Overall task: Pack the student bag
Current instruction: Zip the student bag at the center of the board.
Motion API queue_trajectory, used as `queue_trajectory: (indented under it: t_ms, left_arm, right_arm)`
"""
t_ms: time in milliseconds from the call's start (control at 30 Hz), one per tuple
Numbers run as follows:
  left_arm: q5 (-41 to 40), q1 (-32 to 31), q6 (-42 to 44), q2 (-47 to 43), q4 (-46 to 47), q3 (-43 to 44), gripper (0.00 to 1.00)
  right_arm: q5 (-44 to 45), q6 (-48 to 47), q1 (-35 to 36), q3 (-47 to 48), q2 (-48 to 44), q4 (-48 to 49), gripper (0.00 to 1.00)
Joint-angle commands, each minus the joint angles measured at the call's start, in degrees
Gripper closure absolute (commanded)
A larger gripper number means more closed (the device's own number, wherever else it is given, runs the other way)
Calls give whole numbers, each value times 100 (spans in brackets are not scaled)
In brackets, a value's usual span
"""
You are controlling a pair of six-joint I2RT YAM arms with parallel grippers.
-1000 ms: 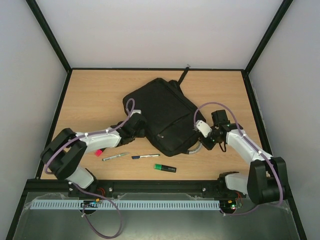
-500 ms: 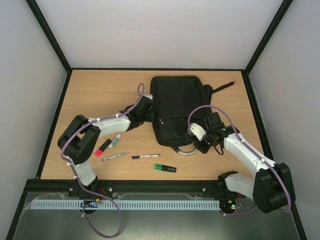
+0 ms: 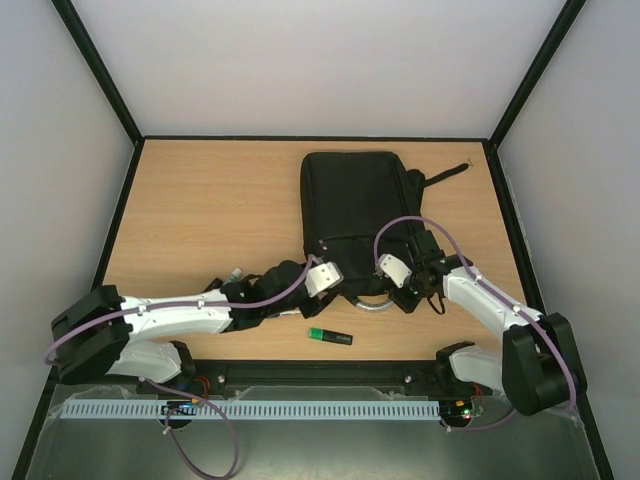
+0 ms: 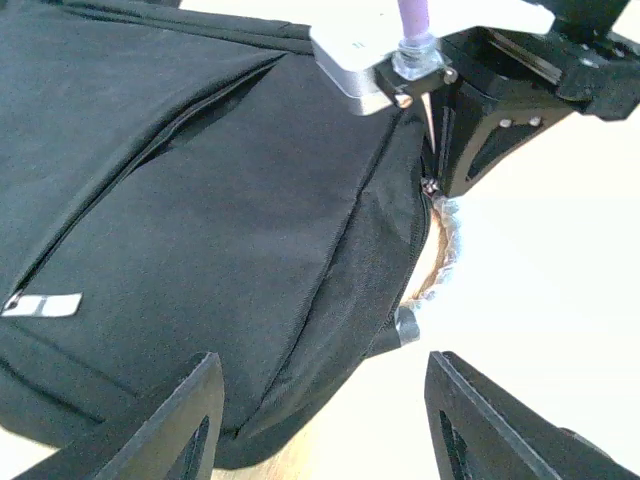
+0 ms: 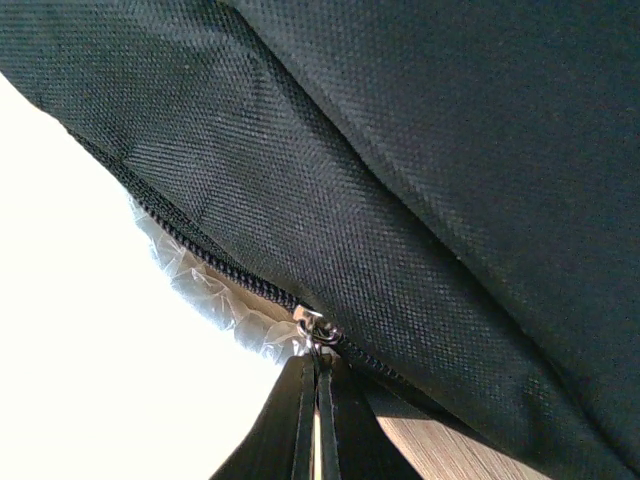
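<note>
R gripper (image 5: pixel 318 375) fingers are pinched shut on zip pull (image 5: pixel 316 330) at near-right corner of student bag (image 3: pixel 355 205), arm bent inward. L gripper (image 4: pixel 320 400) fingers are spread wide, nothing held, at bag's near edge, arm stretched low. Bag is laid flat mid-table (image 3: pixel 200 200); contents can't be seen.

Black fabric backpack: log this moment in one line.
black fabric backpack flat on wooden table | right jaws shut on metal zip pull at near end | left jaws open, empty, facing bag | green highlighter outside bag
</note>
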Motion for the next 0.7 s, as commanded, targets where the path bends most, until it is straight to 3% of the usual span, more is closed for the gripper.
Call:
queue_trajectory:
  t_ms: [0, 433, 667]
  left_arm:
    - [167, -59, 918, 384, -20, 338, 42]
    - [-401, -376, 1671, 1876, -509, 1389, 42]
    - [-1292, -577, 1976, 2285, -485, 1476, 61]
  right_arm:
    - [-78, 65, -37, -74, 104, -41, 99]
    - [-137, 136, -46, -108, 62, -1, 99]
    - [-124, 133, -52, -115, 65, 2, 99]
